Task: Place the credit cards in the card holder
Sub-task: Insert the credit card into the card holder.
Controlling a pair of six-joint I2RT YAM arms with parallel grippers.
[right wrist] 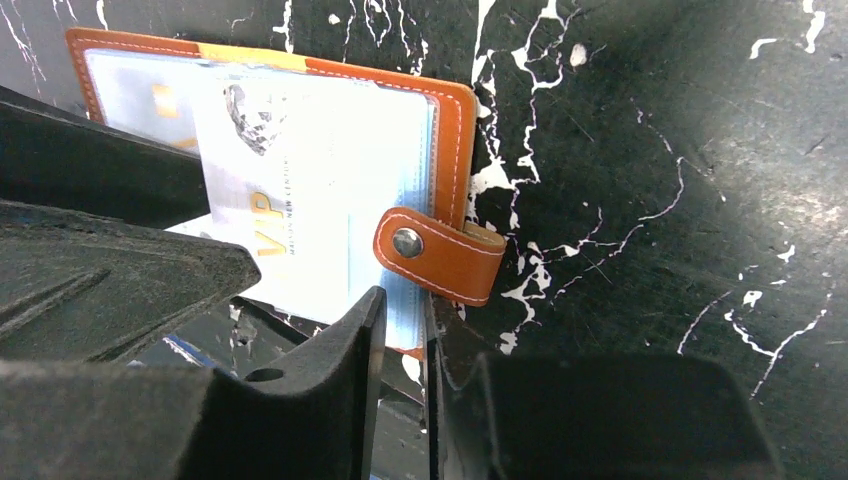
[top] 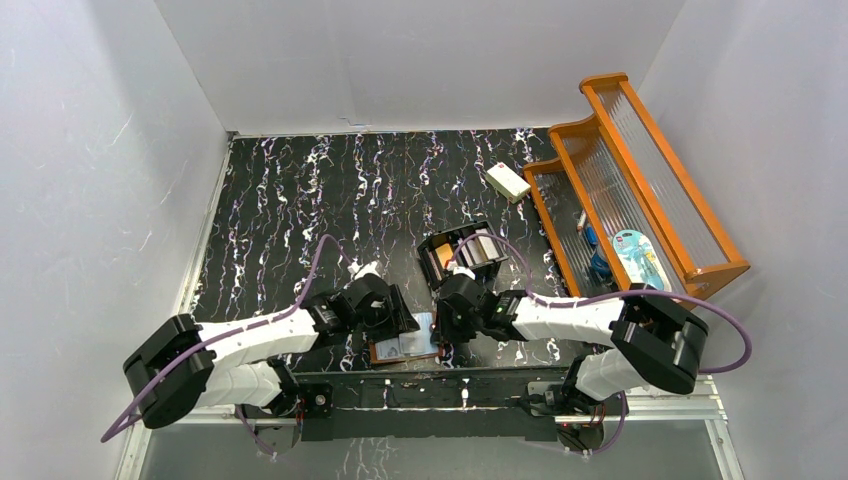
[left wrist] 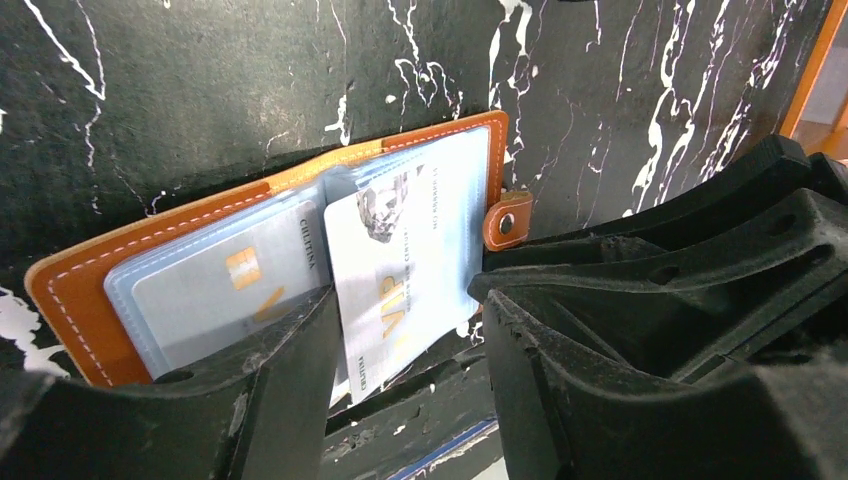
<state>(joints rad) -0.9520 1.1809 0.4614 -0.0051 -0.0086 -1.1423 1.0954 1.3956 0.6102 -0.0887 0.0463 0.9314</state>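
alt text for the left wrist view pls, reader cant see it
An open brown leather card holder lies on a black marbled table, with a pale blue VIP card lying across its right-hand page and overhanging the lower edge between the left gripper's black fingers. A grey card with a gold chip sits in the left-hand sleeve.

Noted: card holder of orange-brown leather with white stitching, pale blue-grey sleeves inside. Light blue credit card bearing gold VIP lettering and a grey emblem. Table black, veined white in a marble pattern.
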